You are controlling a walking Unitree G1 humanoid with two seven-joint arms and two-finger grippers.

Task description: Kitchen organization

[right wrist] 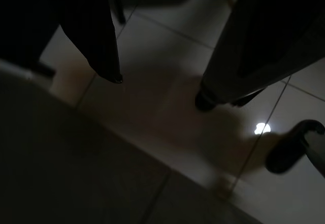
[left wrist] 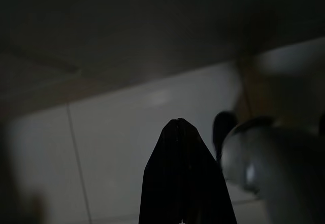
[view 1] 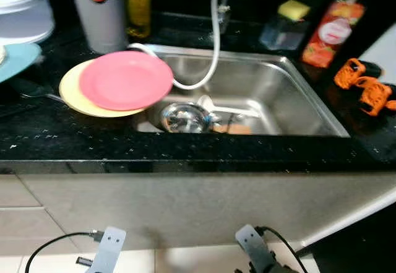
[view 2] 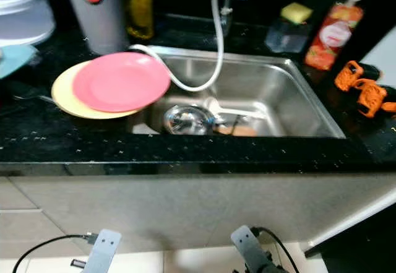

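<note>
Left claw (left wrist: 177, 125) pinched shut, right claw (right wrist: 160, 89) wide, both low; round glossy pink plate (view 1: 125, 80) on yellow plate (view 1: 73, 95).

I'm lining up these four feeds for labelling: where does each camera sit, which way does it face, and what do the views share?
Left eye view: on the head, facing forward and down at the sink and pink plate; both silver wrists at the lower edge.
Right eye view: the head's other eye, same scene, shifted slightly.
Left wrist view: along the left gripper, fingers together, toward pale floor tiles.
Right wrist view: along the right gripper, fingers apart, toward dim floor tiles.
Shared: both eyes show the counter; both wrists show floor.
</note>
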